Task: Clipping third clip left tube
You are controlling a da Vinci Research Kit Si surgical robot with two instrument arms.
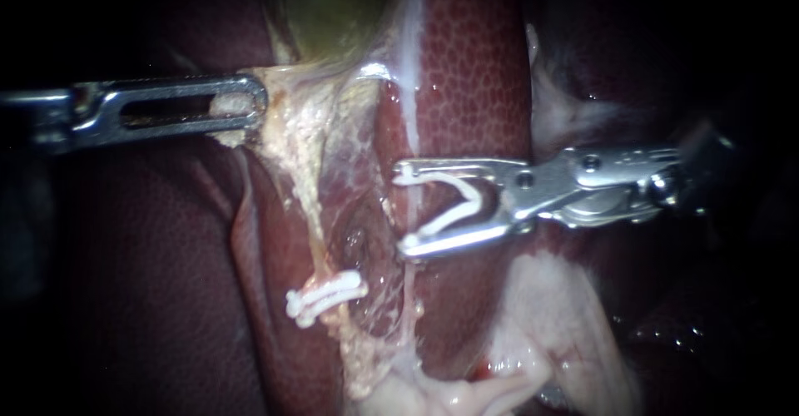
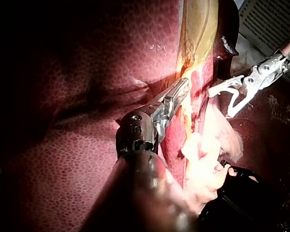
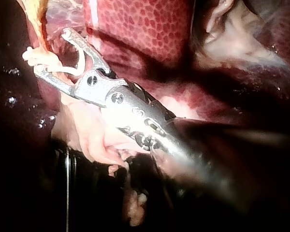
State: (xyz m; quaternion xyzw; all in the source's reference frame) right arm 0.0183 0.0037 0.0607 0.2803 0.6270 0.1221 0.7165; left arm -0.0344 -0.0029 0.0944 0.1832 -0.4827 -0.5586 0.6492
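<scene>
An open clip (image 1: pixel 445 204) beside the left tube (image 1: pixel 310 208)
Right instrument's (image 1: pixel 401 206) wide-spread jaws hold it; left instrument's (image 1: pixel 250 104) jaws clamp pale tissue (image 1: pixel 287 125) above that tube.

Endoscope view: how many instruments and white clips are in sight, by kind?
Instruments: 2, the left instrument gripping tissue and the right instrument.
White clips: 3, an open clip in the right instrument's jaws, two shut clips on the tube.
Total: 5.

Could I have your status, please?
Left instrument shut on gallbladder tissue. Right instrument holding open clip, short of left tube. Two applied clips on it. Membrane between.
</scene>
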